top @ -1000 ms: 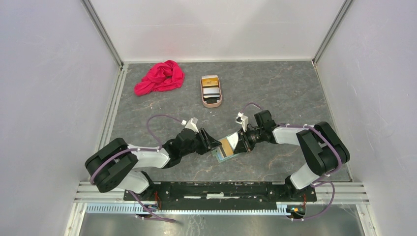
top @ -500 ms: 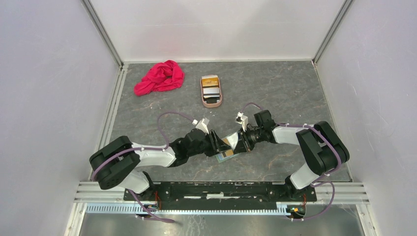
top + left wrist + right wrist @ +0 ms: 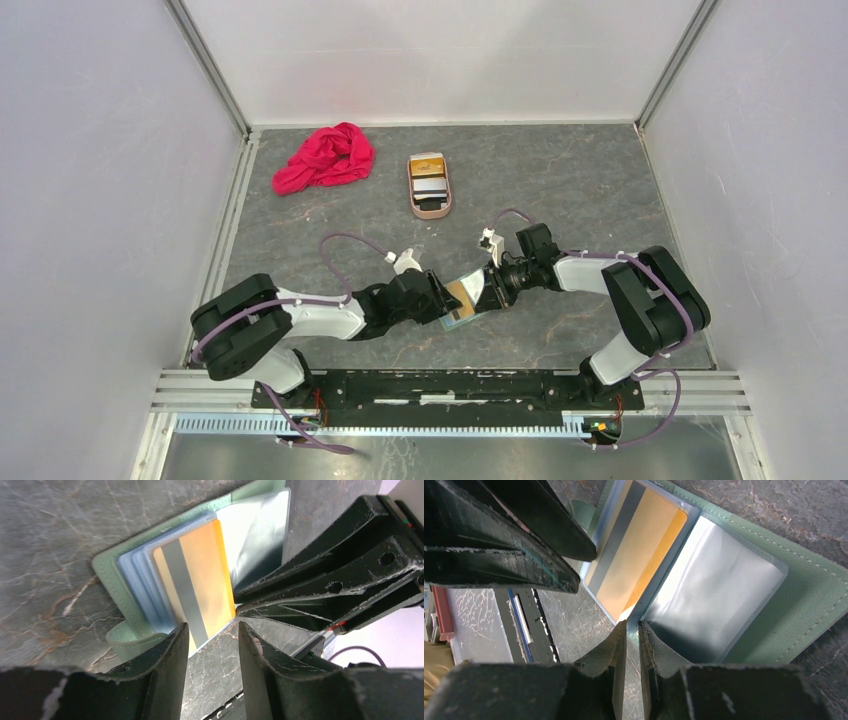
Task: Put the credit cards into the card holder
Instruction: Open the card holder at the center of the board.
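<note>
While the card holder (image 3: pixel 462 300) lies open on the tabletop (image 3: pixel 580 180) with an orange card (image 3: pixel 200 580) on its blue pockets, the left gripper (image 3: pixel 213 630) has its jaws open astride the card's corner. The right gripper (image 3: pixel 632 627) has its jaws pinching the holder's clear leaf (image 3: pixel 714 580).

A dark grey, marble-veined tabletop (image 3: pixel 580 180) is closed in on 3 sides by plain white panels: the left wall (image 3: pixel 100 150), far wall (image 3: pixel 440 60) and right wall (image 3: pixel 770 150). 2 aluminium posts (image 3: pixel 208 68) rise at the far corners. A silver rail (image 3: pixel 210 380) runs along the near edge. The light is even and soft.
</note>
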